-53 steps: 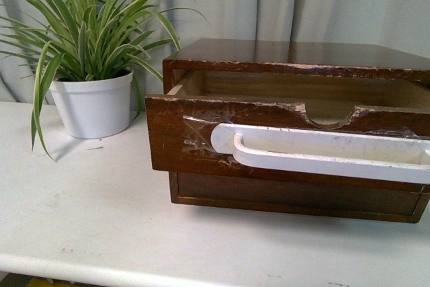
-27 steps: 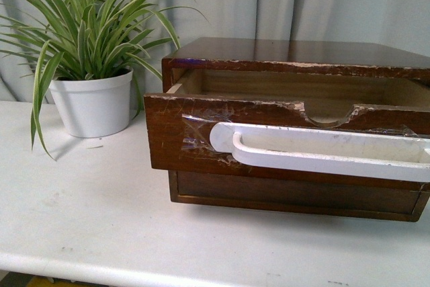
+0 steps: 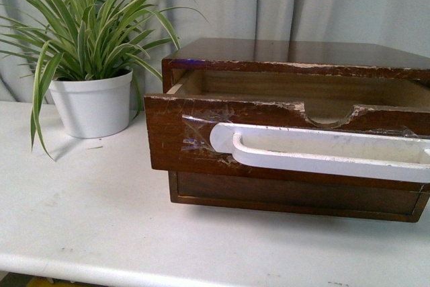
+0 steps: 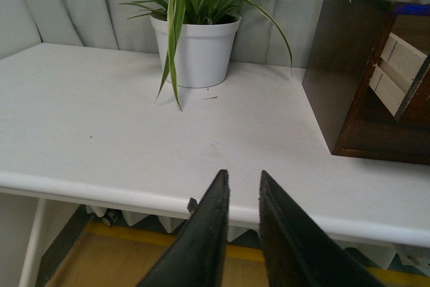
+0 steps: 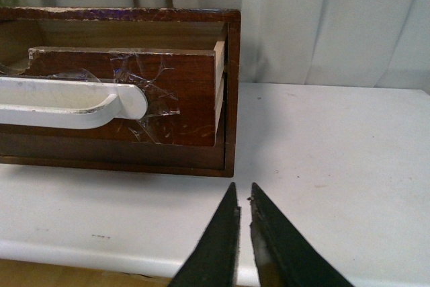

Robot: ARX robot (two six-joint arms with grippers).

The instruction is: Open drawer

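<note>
1. The drawer [image 3: 289,142] sat pulled partway out of the dark cabinet [image 3: 295,52], leaving an open gap behind its front panel. In the front view it filled roughly 3 o'clock of the white table [image 3: 101,220], with the potted plant [image 3: 91,102] off at about 10 o'clock.

2. What could've gone wrong: the white handle [image 3: 322,152] looked to be held on by clear tape only, and that tape was already wrinkled. A hard or off-axis tug could peel it off, I reckon. Pulling from one end only might also jam the drawer crooked in its slot, or drag the whole cabinet across the table, since nothing seemed to pin it down.

3. Neither gripper was touching anything. The left gripper [image 4: 240,183] hung off the near table edge, jaws narrowly apart and holding nothing. The cabinet's side was well apart from it, up around 2 o'clock in that wrist view.

4. The right gripper [image 5: 244,196] had its jaws almost pressed together, just a slit, also empty. The drawer's right end [image 5: 168,92] and the handle tip [image 5: 131,102] lay up at about 11 o'clock from those tips, near but clearly apart.

5. Judging by the gap, the opening looked mostly done.
</note>
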